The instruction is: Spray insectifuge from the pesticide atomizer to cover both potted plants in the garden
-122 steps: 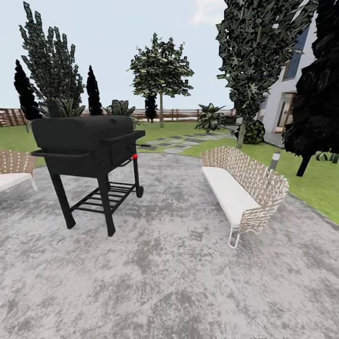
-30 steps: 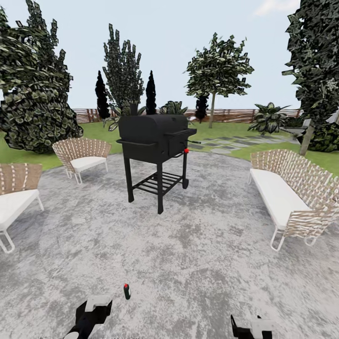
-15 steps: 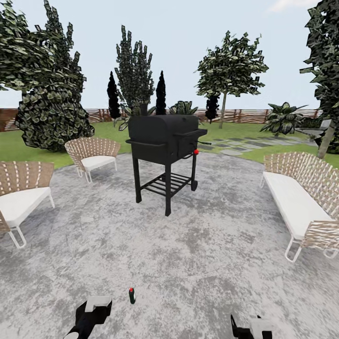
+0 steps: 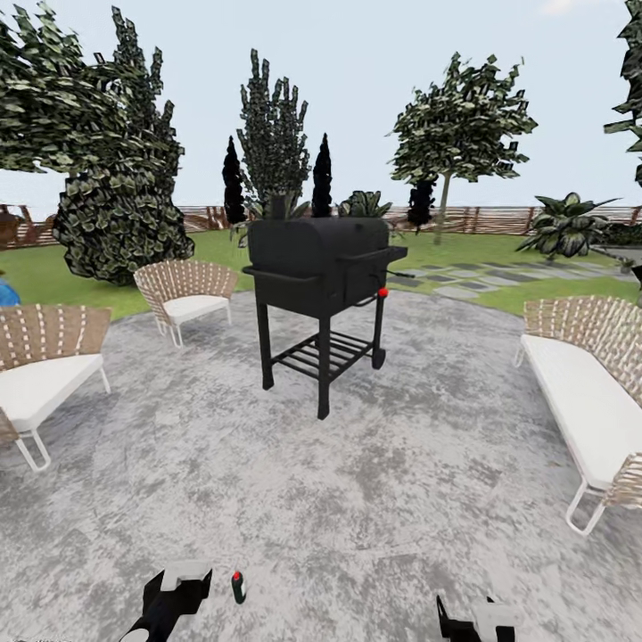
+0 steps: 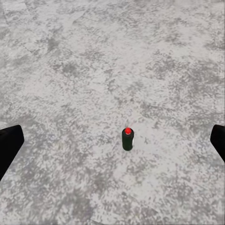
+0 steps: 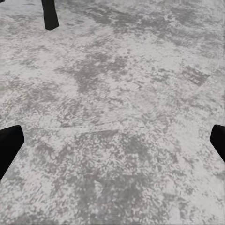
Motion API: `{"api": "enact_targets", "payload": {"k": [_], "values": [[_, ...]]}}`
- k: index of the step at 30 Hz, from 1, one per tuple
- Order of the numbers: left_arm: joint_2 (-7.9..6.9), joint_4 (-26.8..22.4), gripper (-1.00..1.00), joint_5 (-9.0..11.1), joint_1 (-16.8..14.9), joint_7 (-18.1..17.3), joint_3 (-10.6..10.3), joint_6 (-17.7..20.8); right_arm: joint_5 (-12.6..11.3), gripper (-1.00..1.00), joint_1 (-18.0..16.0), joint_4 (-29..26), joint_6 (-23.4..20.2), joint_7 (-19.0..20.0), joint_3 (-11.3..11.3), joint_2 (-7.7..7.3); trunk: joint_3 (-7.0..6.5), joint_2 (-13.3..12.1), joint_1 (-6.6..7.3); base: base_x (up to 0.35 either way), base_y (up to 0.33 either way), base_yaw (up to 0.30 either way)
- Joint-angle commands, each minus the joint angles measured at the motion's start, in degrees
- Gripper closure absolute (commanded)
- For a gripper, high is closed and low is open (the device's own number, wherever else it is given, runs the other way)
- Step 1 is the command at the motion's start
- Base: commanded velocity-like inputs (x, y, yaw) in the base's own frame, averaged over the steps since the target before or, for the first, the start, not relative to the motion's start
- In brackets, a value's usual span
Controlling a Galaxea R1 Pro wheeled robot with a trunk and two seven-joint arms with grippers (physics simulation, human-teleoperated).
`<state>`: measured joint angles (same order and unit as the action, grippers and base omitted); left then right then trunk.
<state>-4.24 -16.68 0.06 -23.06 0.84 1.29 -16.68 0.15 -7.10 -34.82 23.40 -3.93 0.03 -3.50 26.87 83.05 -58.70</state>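
Standing upright on the mottled grey paving point(image 4: 357, 499), near the robot and just right of the left gripper point(image 4: 169, 593): a small dark green bottle with a red cap point(image 4: 238, 586), apparently the pesticide atomizer, though colours differ from the pale top expected; seen again between the widely spread fingertips in the left wrist view point(image 5: 127, 139), well short of them and not touched. Right gripper point(image 4: 473, 620) low at the near right, empty, jaws likewise wide apart over bare paving. Farther off, centre: black barbecue grill point(image 4: 321, 267); wicker chairs at left point(image 4: 183, 290), white-cushioned wicker bench at right point(image 4: 588, 392); lawn point(image 4: 535, 290), stepping stones point(image 4: 464, 281) and slatted fence point(image 4: 499, 218) beyond; no small potted rosettes made out from here.

Likely troubles, judged from this: bottle slim and free-standing, so easily knocked over by a fingertip arriving off-centre or too low, then rolling on the hard floor; closing too high risks pressing the spray top or slipping off the cap; reaching that low close to the base may strain the arm; mistaking the broad-leaved plant point(image 4: 562, 227) at far right for a target would waste spray.
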Motion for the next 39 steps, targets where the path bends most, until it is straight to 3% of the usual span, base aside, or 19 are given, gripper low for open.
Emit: {"api": "enact_targets", "payload": {"k": [1,16,39], "values": [[0.02,0.07,-1.0,0.02,-0.06,0.04,0.11,-0.2,0.02,-1.0,-0.02,0.02,0.15,-0.2,0.06,-0.02,0.06,0.03,-0.03,0.277,-0.204,0.274],[0.02,0.07,-1.0,-0.04,-0.06,0.04,0.11,-0.24,0.02,-1.0,-0.02,-0.02,0.15,-0.2,0.06,-0.02,0.06,0.03,-0.03,0.114,-0.073,0.257],[0.02,0.07,-1.0,0.03,-0.06,0.04,0.11,-0.2,0.02,-1.0,-0.02,-0.31,0.11,-0.08,0.09,0.17,0.06,0.03,-0.03,0.014,-0.016,0.009]]}}
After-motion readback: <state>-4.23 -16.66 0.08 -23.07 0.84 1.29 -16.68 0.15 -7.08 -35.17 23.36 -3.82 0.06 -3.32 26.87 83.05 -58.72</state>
